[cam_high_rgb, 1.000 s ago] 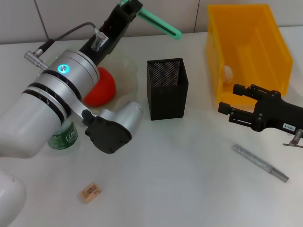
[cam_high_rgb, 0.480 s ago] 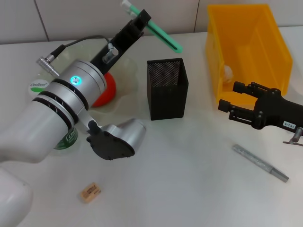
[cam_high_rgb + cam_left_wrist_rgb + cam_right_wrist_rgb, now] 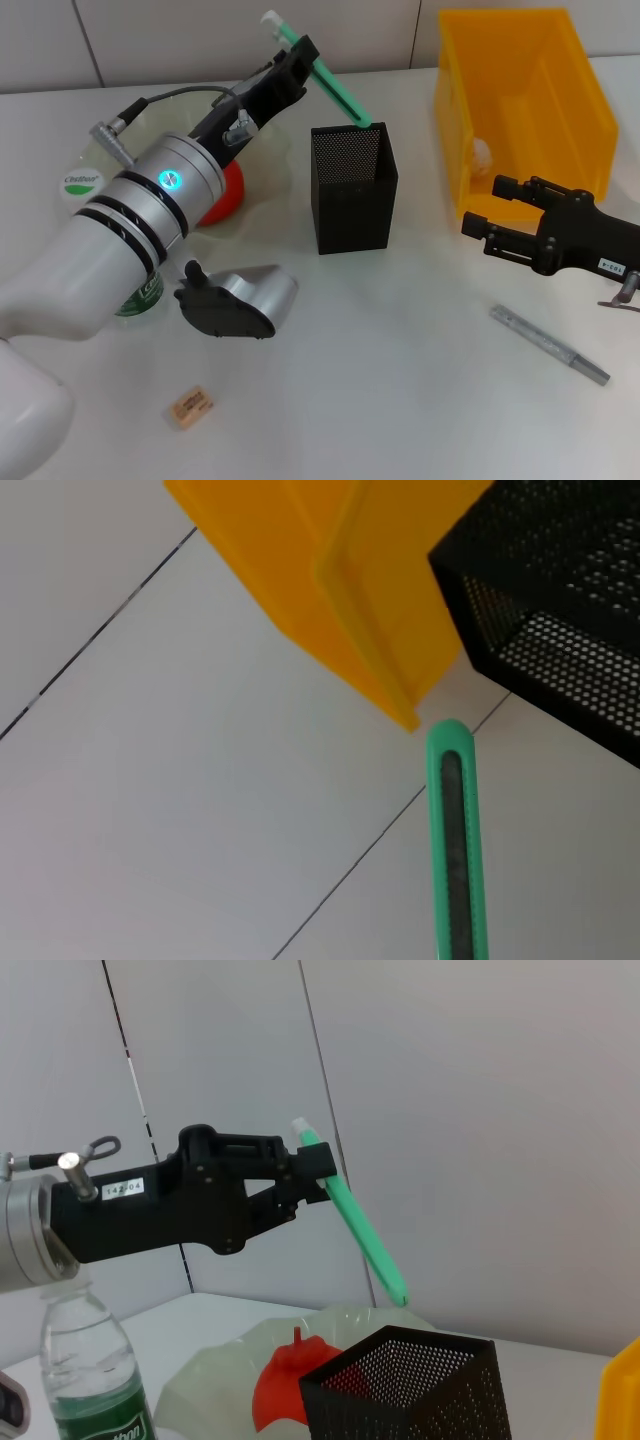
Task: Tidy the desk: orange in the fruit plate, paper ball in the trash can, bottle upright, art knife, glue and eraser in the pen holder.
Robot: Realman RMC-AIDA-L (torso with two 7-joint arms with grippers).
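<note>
Since the earlier frames the left arm has swung toward the pen holder (image 3: 353, 187), and the green art knife (image 3: 322, 72) it carries has tipped to a steeper slant, its lower tip now just above the holder's far rim. The left gripper (image 3: 297, 60) is clamped on the art knife near the white upper end; the right wrist view shows the black fingers (image 3: 311, 1165) pinching it while the green body slants down toward the mesh holder's opening.

In the head view, taking the pen holder as the clock centre, the orange (image 3: 222, 192) lies at about 9 o'clock in the clear fruit plate (image 3: 262, 190), partly hidden by the arm. The bottle (image 3: 82, 181) stands upright farther out toward 9 o'clock, behind the arm. The eraser (image 3: 189, 406) lies on the table (image 3: 400, 400) at about 7 o'clock, well apart. The yellow trash can (image 3: 520, 110) sits at about 2 o'clock, with a pale paper ball (image 3: 481, 151) inside. The right gripper (image 3: 478, 236) rests at about 3 o'clock just in front of the trash can, its fingers spread and holding nothing. The grey glue stick (image 3: 549, 344) lies at about 4 o'clock, near that gripper.
</note>
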